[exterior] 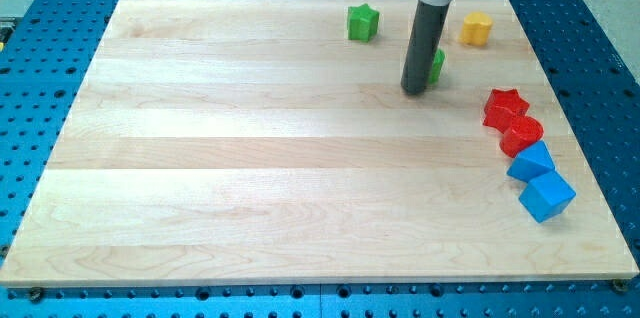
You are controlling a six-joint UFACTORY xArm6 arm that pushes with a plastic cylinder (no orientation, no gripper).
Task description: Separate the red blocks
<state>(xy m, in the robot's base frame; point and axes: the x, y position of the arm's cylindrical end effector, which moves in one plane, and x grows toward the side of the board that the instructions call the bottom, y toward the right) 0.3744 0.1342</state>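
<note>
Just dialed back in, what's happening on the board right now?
My tip is near the view's top, right beside a green block that the rod mostly hides. The two red blocks, a red star and a round red block, sit touching at the view's right edge, not yet separated. Two blue blocks lie just below them. A green star and a yellow block sit along the top.

My tip (413,90) has a green block (436,64) touching at 2 o'clock. Open board (250,158) runs toward 4 o'clock, where the red star (505,107) and red cylinder (521,135) touch.
</note>
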